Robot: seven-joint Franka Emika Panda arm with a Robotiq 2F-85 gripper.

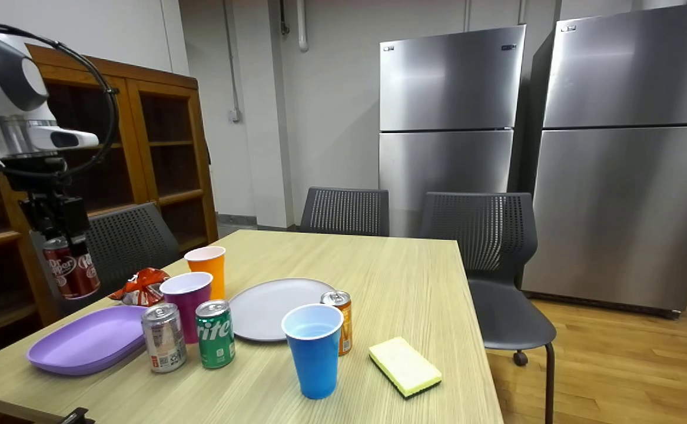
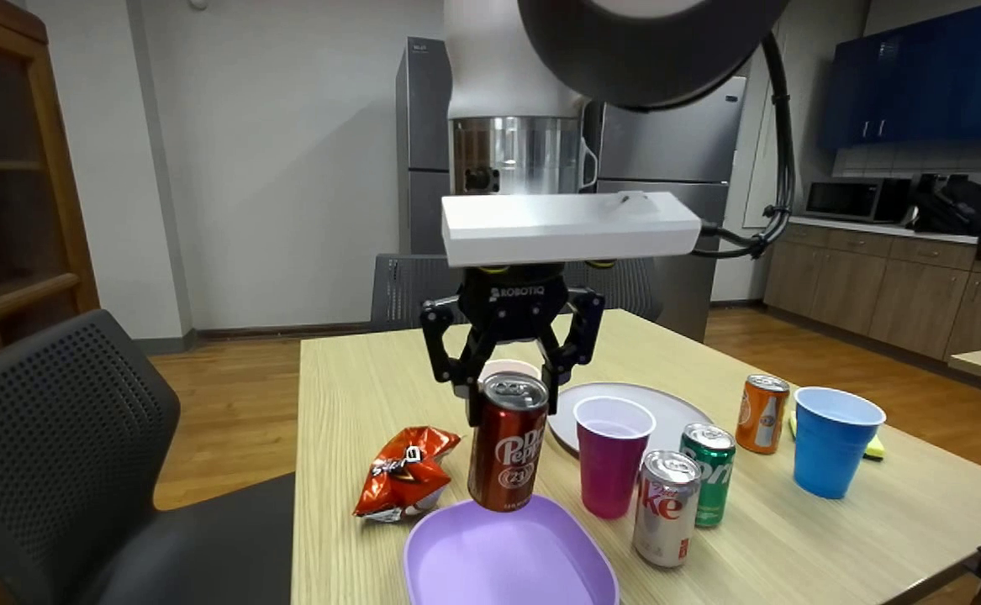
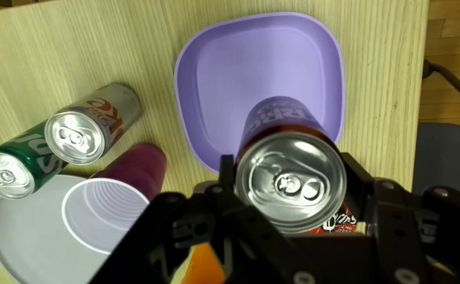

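My gripper (image 2: 512, 405) is shut on a dark red Dr Pepper can (image 2: 507, 458), one finger on each side near its top. The can hangs roughly upright in the air, its silver lid (image 3: 289, 183) facing the wrist camera. Below it in the wrist view lies a purple square plate (image 3: 253, 63) with nothing on it; part of its rim is hidden by the can and fingers. A red chip bag (image 2: 410, 475) lies beside the plate. On the plate's other side stand a Diet Coke can (image 2: 665, 512), a Sprite can (image 2: 709, 475) and a magenta cup (image 2: 612, 458).
An orange cup (image 1: 209, 271) stands behind the magenta one, near a grey round plate (image 1: 278, 306). Farther along the table are an orange soda can (image 1: 343, 327), a blue cup (image 1: 314, 359) and a yellow sponge (image 1: 405, 365). Dark chairs (image 1: 346, 212) surround the table.
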